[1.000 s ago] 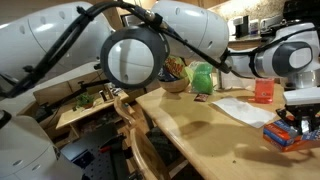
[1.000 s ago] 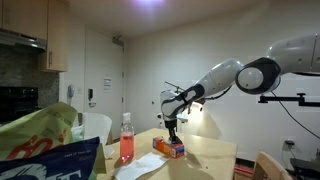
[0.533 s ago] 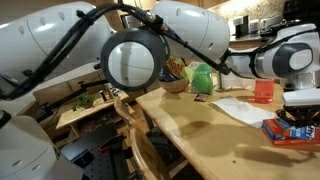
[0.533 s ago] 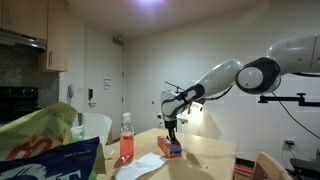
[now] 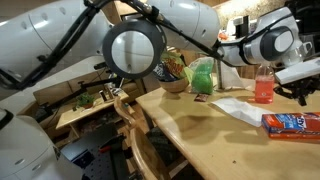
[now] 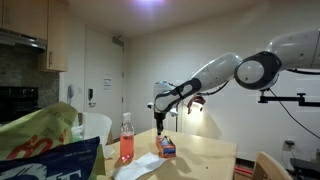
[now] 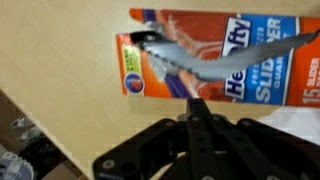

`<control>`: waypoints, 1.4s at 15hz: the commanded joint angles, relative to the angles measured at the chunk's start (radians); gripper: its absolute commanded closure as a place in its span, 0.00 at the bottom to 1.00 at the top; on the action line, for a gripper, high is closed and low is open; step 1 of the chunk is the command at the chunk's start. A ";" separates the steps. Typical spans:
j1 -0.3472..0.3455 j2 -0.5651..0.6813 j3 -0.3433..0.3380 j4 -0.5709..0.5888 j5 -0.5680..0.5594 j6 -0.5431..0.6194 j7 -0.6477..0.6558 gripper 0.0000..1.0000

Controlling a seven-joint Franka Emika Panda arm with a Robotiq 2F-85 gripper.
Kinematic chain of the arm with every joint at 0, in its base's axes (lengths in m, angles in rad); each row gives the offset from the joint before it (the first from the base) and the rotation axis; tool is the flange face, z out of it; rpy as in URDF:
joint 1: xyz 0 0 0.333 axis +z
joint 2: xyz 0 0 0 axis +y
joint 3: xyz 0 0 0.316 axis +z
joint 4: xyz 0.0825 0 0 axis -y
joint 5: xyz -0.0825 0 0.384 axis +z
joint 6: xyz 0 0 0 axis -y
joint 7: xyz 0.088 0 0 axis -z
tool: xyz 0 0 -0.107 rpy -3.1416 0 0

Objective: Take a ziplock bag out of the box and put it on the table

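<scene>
In an exterior view the box (image 5: pixel 292 123) lies flat on the table (image 5: pixel 200 130), well in from the rounded edge. The gripper (image 5: pixel 302 92) hangs just above it. A pink spray bottle (image 5: pixel 263 88) stands behind the box, with a white sheet (image 5: pixel 238 108) lying beside it. No bag can be made out from here.

In an exterior view from across the room, the gripper (image 6: pixel 161 125) points straight down over the box (image 6: pixel 167 148), near it but not on it. The table (image 6: pixel 205 155) stretches away toward the far edge. Whether anything dangles between the fingers and the carton cannot be told at this size.

The wrist view settles more. The gripper (image 7: pixel 195 100) has its fingers pressed together with no gap. A greyish, opaque strip runs over the box (image 7: pixel 250 85) and stops short of the fingertips, and this is its torn cardboard flap. It looks stiff and bent (more a twisted ribbon than a flat sheet) and curves across the orange-red and blue lid above the table (image 7: pixel 60 60).

I judge the task is not yet done. The bags are still in the carton. Pulling one free and laying it on the bare tabletop remain.
</scene>
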 commanded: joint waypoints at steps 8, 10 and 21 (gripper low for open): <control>0.062 -0.145 -0.013 -0.163 -0.052 0.118 0.029 1.00; 0.046 -0.147 -0.016 -0.193 -0.045 0.097 0.035 1.00; -0.058 -0.157 -0.007 -0.331 -0.017 -0.016 0.032 1.00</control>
